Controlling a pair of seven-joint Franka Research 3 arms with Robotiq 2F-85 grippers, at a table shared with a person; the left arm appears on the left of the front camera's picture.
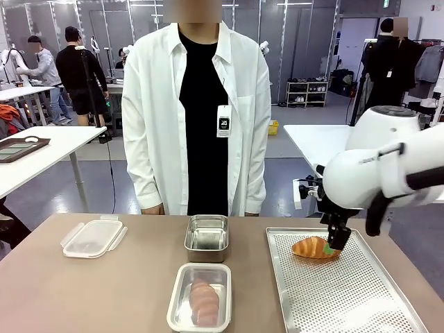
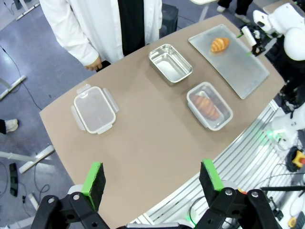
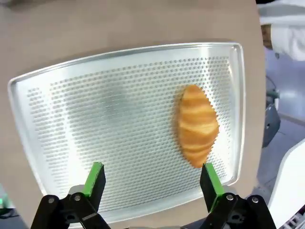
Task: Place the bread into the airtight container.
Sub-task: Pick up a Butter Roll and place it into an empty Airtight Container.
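A croissant point(image 1: 313, 248) lies on the perforated tray point(image 1: 347, 298), lower right of the front view. A second croissant point(image 1: 203, 300) sits in the clear container point(image 1: 176, 291) at bottom centre. The right gripper point(image 1: 338, 241) hangs by the first one's right end, jaws spread and empty. The left gripper point(image 2: 151, 174) hovers high over the table, jaws apart. The print on the person's badge point(image 1: 223, 123) is too small to read.

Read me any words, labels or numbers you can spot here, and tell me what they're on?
No text here can be read clearly.
Badge worn by the person: a dark square with pale print, too small to read.
Right arm: faint grey lettering on its white casing, too blurred to read.
Metal tray: no print to be seen.
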